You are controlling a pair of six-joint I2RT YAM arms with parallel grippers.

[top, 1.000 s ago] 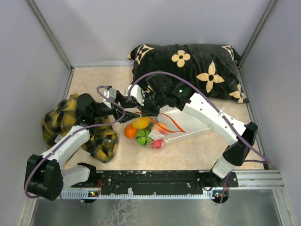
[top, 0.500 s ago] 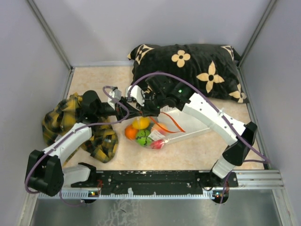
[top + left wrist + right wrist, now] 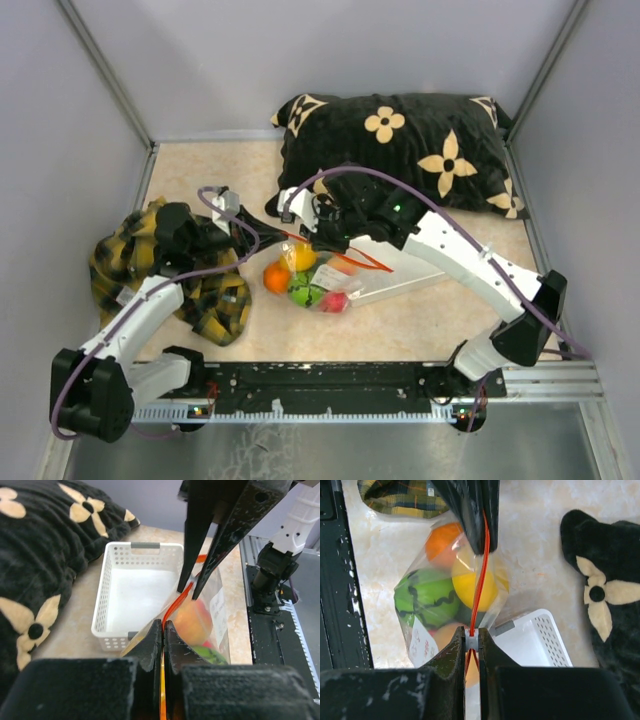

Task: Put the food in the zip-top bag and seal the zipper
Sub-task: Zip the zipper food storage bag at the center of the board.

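Clear crinkly zip-top bag point(image 3: 422, 637) holding yellow, orange and striped green toy fruits point(image 3: 462, 585), over the beige bench point(image 3: 535, 540) beside a white lattice basket point(image 3: 145, 545), left fingers point(image 3: 150, 649) pinched shut on its thin red-orange zipper strip point(image 3: 481, 565), right fingers point(image 3: 456, 652) clamped on the small whitish slider of the same strip further along

I can read no word or number anywhere. The bag point(image 3: 412, 577) has a white label point(image 3: 422, 642) stuck to its side with small print on it, but the print is too blurred and too tiny for me to make out.
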